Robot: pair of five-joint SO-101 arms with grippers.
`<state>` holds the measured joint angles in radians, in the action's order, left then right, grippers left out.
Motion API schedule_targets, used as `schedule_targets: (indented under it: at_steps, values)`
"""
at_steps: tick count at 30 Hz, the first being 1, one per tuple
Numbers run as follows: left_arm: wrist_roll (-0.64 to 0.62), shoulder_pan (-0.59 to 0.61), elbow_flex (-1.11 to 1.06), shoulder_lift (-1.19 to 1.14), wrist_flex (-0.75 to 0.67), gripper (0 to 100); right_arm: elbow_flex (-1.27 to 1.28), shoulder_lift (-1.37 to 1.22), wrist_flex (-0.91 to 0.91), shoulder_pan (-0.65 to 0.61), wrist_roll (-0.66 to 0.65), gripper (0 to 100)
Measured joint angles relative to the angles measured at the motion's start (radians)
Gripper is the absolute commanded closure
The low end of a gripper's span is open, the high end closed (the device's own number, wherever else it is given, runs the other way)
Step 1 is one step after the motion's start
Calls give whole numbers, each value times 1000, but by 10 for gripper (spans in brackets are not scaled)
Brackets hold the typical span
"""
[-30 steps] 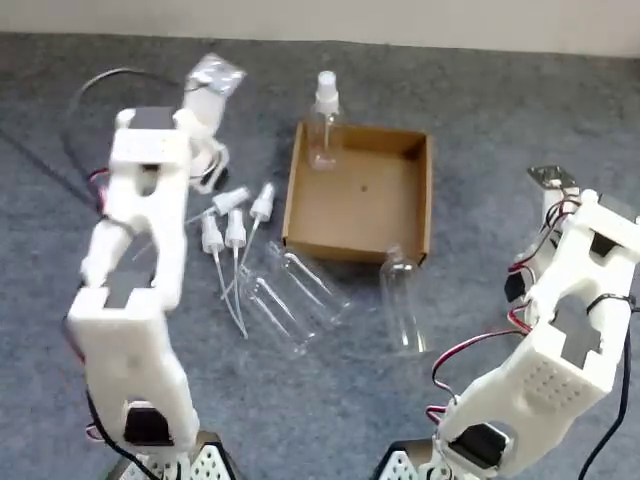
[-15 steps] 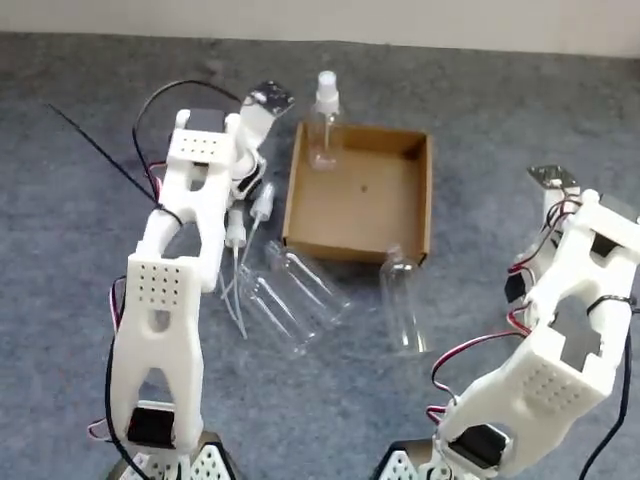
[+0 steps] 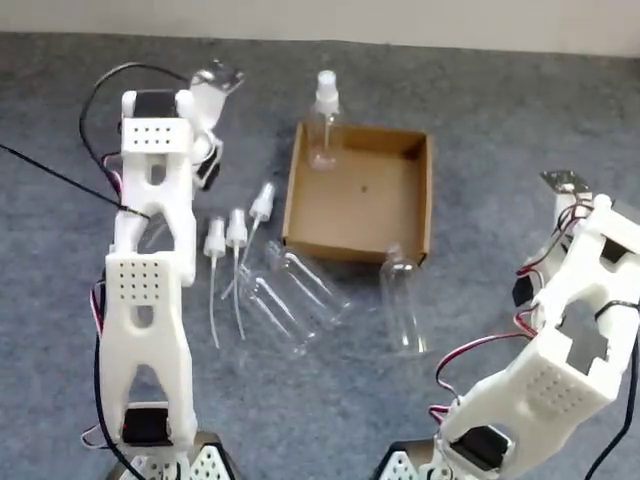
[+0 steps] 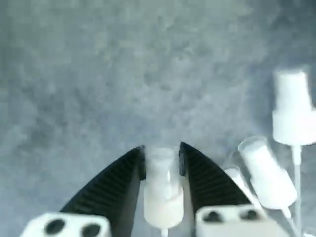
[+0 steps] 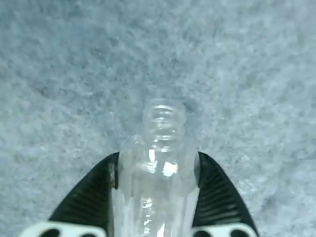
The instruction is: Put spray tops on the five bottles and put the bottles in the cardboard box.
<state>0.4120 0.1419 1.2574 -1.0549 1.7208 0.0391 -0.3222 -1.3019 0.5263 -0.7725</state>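
A spray top (image 4: 163, 197) is pinched in the left gripper (image 4: 162, 157). An open-necked bottle (image 5: 162, 123) is clamped in the right gripper (image 5: 158, 168), well apart from the cardboard box (image 3: 350, 248). If the two are brought together off-line, the neck may be missed and the top twisted loose.

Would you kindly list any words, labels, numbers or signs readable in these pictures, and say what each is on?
None: the box, bottles and spray tops carry no readable text.
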Motion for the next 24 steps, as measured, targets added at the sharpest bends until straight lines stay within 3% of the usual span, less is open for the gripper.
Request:
schedule_targets:
  at_steps: [4, 16, 20, 24]
  values:
    - [-97, 28, -89, 0, 12, 892, 0, 0, 0, 11, 0, 985]
    - [-114, 81, -143, -2, 15, 878, 0, 0, 0, 12, 0, 985]
    - [-107, 87, -195, -2, 15, 995, 0, 0, 0, 12, 0, 985]
    - [-81, 86, -216, 0, 15, 1000, 0, 0, 0, 12, 0, 986]
